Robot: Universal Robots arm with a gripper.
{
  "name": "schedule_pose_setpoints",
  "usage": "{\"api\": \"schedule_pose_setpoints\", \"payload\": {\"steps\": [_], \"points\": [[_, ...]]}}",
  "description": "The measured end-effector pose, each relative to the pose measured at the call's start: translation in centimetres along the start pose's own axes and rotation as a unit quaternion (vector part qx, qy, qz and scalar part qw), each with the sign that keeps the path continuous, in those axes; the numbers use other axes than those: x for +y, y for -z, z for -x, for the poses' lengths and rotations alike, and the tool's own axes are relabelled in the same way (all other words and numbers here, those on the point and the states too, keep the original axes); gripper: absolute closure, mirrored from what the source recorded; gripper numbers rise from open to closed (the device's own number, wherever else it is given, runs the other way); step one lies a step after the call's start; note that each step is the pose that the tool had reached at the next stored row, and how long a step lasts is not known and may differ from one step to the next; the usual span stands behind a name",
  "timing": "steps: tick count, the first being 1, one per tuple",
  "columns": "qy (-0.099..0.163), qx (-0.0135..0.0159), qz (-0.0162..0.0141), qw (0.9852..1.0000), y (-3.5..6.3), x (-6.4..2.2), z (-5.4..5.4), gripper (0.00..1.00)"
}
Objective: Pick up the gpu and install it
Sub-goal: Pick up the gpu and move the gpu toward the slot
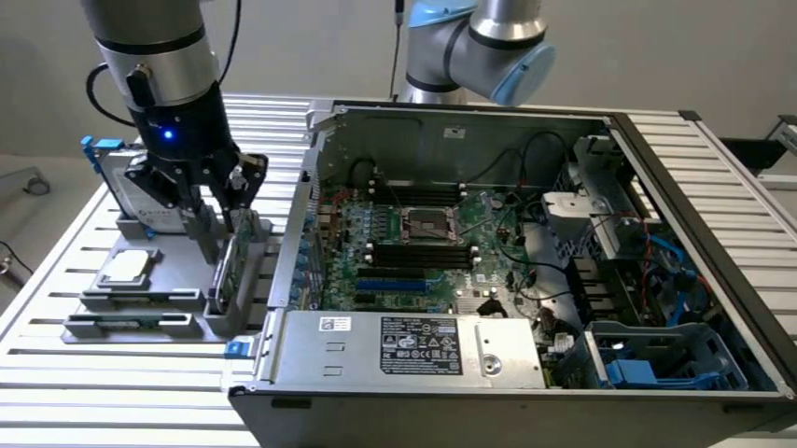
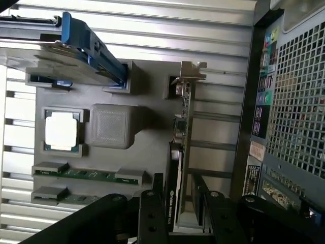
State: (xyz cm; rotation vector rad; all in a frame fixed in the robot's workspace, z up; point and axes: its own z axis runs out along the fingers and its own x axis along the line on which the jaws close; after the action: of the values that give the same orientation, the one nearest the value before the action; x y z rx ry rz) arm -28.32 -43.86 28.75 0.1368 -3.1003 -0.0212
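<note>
Slatted metal desk carries the work. Over it the tool hangs open, its fingers spread to either side of the gpu without pinching it. That card stands on edge in a slot of the grey holder, probably so its top edge can be grasped. Just beside lies the open computer case. The slot hides the card's lower edge, and any finger contact is hard to judge.
</note>
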Motion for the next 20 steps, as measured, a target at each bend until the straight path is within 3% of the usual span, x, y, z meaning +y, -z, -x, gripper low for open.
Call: {"api": "schedule_pose_setpoints", "payload": {"steps": [3,10,18,20], "points": [[-0.011,-0.0023,0.0002,0.9999,-0.56,-0.16,0.0,0.64],[-0.049,-0.0029,0.0015,0.9988,-1.83,-0.19,0.0,0.64],[-0.046,-0.0035,0.0015,0.9989,-3.25,-0.16,0.1,0.64],[-0.044,-0.004,0.0031,0.999,-3.4,-0.14,0.1,0.64]]}}
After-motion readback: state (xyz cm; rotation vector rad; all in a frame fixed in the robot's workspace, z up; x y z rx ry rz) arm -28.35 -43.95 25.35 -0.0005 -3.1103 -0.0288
